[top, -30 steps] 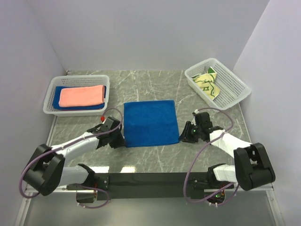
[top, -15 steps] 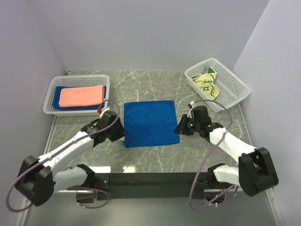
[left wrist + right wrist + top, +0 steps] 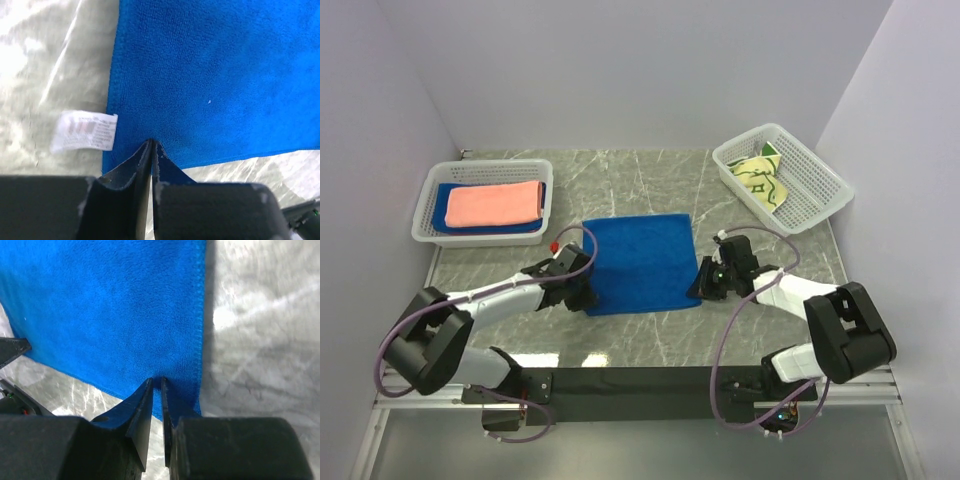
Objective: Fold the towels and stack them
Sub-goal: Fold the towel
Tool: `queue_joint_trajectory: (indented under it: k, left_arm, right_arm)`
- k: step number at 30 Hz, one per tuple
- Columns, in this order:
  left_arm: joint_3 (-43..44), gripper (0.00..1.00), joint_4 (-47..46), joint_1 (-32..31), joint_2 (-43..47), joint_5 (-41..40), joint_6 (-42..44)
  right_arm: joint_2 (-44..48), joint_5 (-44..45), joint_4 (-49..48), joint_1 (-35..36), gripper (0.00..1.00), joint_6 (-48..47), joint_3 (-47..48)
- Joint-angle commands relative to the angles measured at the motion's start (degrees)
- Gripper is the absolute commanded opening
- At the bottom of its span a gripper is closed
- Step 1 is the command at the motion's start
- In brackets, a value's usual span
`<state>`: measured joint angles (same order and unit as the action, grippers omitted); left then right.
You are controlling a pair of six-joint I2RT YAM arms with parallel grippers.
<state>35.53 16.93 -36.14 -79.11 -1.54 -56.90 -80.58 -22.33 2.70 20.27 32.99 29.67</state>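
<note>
A royal blue towel [image 3: 640, 260] lies flat in the middle of the table. My left gripper [image 3: 582, 296] is at its near left corner, and the left wrist view shows the jaws pressed together on the towel's hem [image 3: 151, 143] beside a white care label [image 3: 85, 131]. My right gripper [image 3: 699, 289] is at the near right corner, its jaws nearly closed with a pinch of blue cloth [image 3: 156, 381] between them. A salmon-pink towel [image 3: 495, 203] lies folded on another blue towel [image 3: 443, 207] in the left basket. A pale yellow and green towel [image 3: 760, 180] sits crumpled in the right basket.
The white lattice basket [image 3: 428, 205] stands at the back left and another white lattice basket [image 3: 820, 172] at the back right. The grey marble tabletop [image 3: 650, 180] runs to pale walls on three sides. A black rail [image 3: 640, 380] carries the arm bases along the near edge.
Both grippers moved inward to the blue towel's near corners. The left closed on the hem. The right narrowed onto the cloth.
</note>
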Motion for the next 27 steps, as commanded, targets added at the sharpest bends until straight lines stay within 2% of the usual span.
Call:
queue_joint_trajectory:
  k: [1,2,5,6,8,9,11,12,13,15,19,21,22,27]
  left_arm:
    - [-6.51,0.13,6.87,-0.42,7.08,0.93,-1.62]
    - [-6.61,0.13,7.59,-0.42,7.13,0.93,-1.63]
    - [-6.18,0.22,10.22,-0.51,12.2,0.75,-1.89]
    - [-5.13,0.3,12.06,-0.51,13.27,0.49,-1.81]
    - [-2.59,0.4,13.39,-0.42,15.81,-0.04,-1.19]
    - [-1.35,0.49,14.26,-0.51,16.18,-0.3,-0.58]
    - [3.46,0.58,15.15,-0.42,15.83,-2.75,2.31]
    - [5.32,0.67,15.24,-0.34,15.31,-3.81,3.8]
    - [7.08,0.71,14.89,0.1,14.52,-4.78,7.91]
    - [12.86,0.81,14.63,1.15,11.01,-7.15,12.58]
    - [23.07,0.91,11.56,7.48,0.57,-4.88,28.29]
    - [29.4,0.95,10.59,10.37,-3.13,-3.48,35.15]
    - [31.25,0.94,9.97,11.17,-6.72,-3.03,37.2]
    - [42.15,0.9,8.3,15.65,-17.11,1.1,46.17]
  right_arm:
    - [5.04,3.17,8.08,0.21,0.21,-0.48,-5.22]
    - [6.38,3.17,8.11,0.21,0.21,-0.3,-5.24]
    - [10.16,4.65,12.76,0.21,0.21,-1.17,-4.01]
    - [12.0,4.83,13.81,0.21,0.22,-1.52,-2.35]
    - [14.2,5.01,16.45,0.21,0.22,-3.71,0.02]
    - [14.74,4.84,16.81,0.21,0.22,-4.6,2.82]
    - [14.23,4.83,18.3,0.21,0.24,-9.58,6.61]
    - [13.44,5.1,18.83,0.03,0.25,-11.53,11.15]
    - [12.12,5.27,20.23,-0.32,0.27,-13.64,13.72]
    - [6.85,5.97,21.64,-0.85,0.37,-19.79,21.87]
    - [-1.76,4.58,19.45,-3.3,0.41,-28.04,31.31]
    - [-8.17,1.87,21.72,-4.36,0.42,-32.09,37.78]
    - [-10.37,1.15,23.04,-4.71,0.42,-36.64,40.09]
    - [-23.03,-1.22,28.32,-7.09,0.43,-44.32,53.2]
